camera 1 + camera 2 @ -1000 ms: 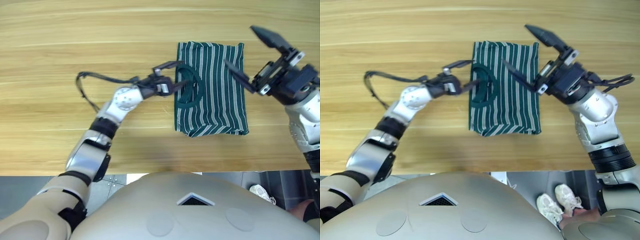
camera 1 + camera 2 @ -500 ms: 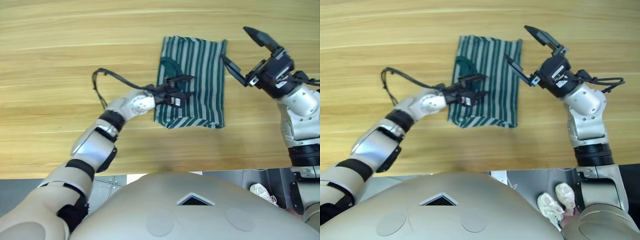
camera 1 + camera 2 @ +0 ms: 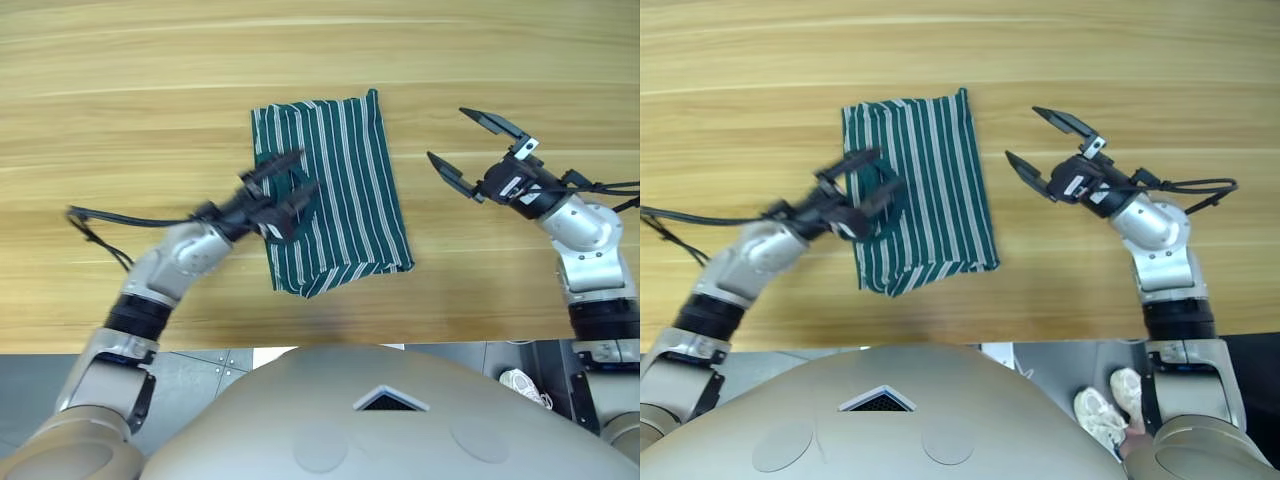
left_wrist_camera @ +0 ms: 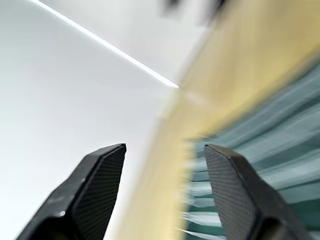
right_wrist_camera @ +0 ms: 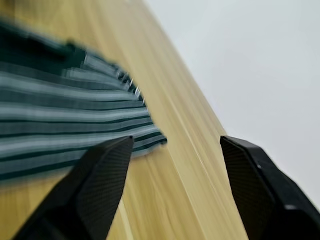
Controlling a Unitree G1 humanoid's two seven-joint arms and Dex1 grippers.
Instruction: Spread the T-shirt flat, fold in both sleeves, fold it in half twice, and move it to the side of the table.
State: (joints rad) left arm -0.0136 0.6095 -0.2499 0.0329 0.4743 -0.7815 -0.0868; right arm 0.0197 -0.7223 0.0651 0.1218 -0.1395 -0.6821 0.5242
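**Item:** one T-shirt (image 3: 345,190), green with white stripes, folded to a compact oblong. It lies on the table (image 3: 120,60) at frame centre, a little left, with its long axis tilted.

**Handling:** judged light, soft and limp, so it will sag and the layers may slide apart if it is lifted by one corner. The wood looks smooth and the bundle should slide easily. The best hold is a pinch through all layers at a folded edge, or a flat push from the side.

**Left gripper** (image 3: 308,171): released, jaws spread, over the shirt's left edge near the collar. It does not touch the cloth.

**Right gripper** (image 3: 446,134): released, jaws wide and holding nothing, at centre right and clear of the shirt's right edge.

**Count:** one shirt, two grippers, one table.
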